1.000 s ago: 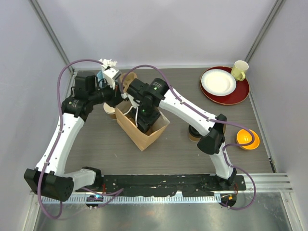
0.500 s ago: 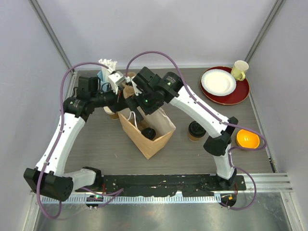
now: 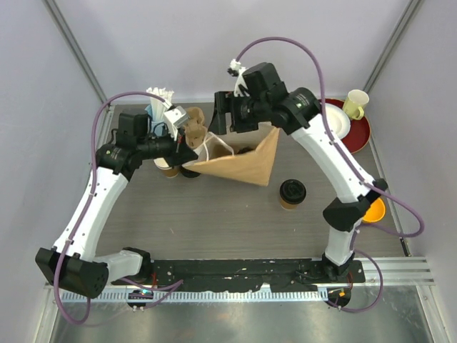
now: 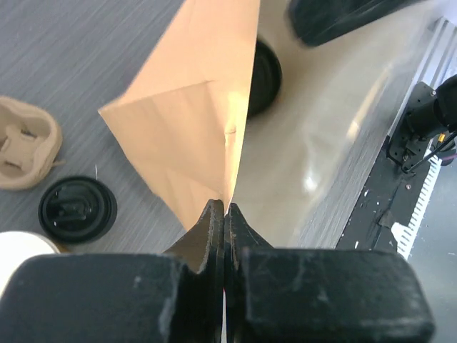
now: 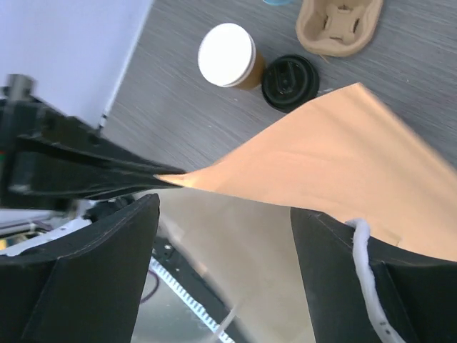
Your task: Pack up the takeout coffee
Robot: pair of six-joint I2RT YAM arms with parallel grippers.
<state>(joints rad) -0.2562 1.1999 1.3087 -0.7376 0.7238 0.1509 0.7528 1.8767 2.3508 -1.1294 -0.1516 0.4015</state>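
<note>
Grey table (image 3: 214, 229), pale walls (image 3: 214, 50) | left tool (image 4: 224, 209) pinching bag (image 4: 193, 128) (kraft) | right tool (image 5: 225, 214) released

White arm links (image 3: 93, 207), black joints (image 3: 343, 214); looping purple cables (image 3: 280, 40); matte black claw fingers (image 4: 321, 300)

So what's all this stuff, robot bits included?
paper bag: one, brown, mid-table, tilted
white-lidded cup: one, brown, left of bag
black-lidded cups: three seen, brown, one in the bag, one right of the bag, one by the white-lidded cup
cup carrier: one, beige, behind bag
straw cup: one, blue, far left
plates: two, white on red, far right
mug: one, yellow, by the plates
bowl: one, orange, right edge
left claw: one, black, shut on the bag's rim
right claw: one, black, open above the bag
</note>
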